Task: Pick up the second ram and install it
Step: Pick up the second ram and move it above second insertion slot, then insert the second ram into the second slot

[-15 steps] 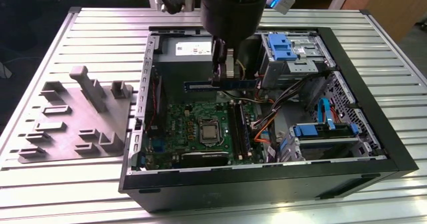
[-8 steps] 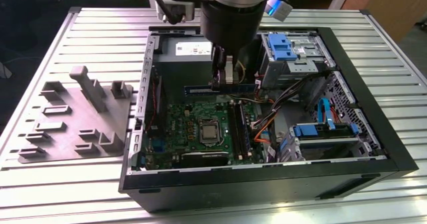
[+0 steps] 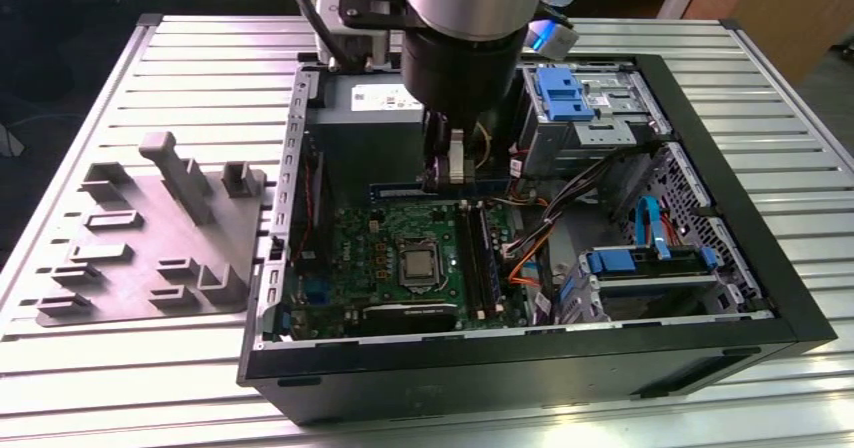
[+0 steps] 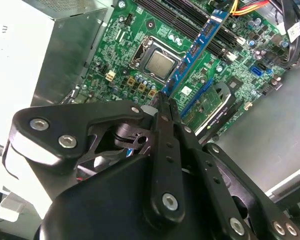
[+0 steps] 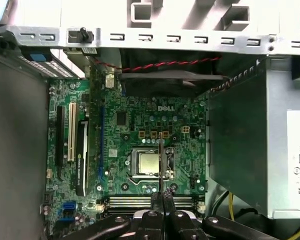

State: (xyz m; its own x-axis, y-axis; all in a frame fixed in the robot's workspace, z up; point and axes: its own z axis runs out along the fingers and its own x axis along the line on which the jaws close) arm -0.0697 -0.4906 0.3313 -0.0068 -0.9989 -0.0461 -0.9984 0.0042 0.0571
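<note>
My gripper [image 3: 446, 171] hangs inside the open computer case [image 3: 747, 218], above the far edge of the green motherboard [image 3: 374, 248]. It is shut on the second ram [image 4: 192, 52], a thin blue-green stick that reaches out from the fingertips [image 4: 162, 102] over the board. In the first wrist view the ram [image 5: 161, 162] shows edge-on, crossing the silver processor [image 5: 147, 163], held by my gripper [image 5: 161, 199]. In the exterior view the ram [image 3: 400, 190] is a dark strip under the fingers. The black memory slots [image 3: 477, 258] run beside the processor [image 3: 418, 265], below the stick.
A grey power supply [image 3: 360, 98] sits at the case's far end, close behind the arm. Blue drive brackets [image 3: 561, 93] and orange and black cables [image 3: 527, 263] fill the exterior view's right. A grey parts fixture [image 3: 147, 238] lies on the slatted table outside the case.
</note>
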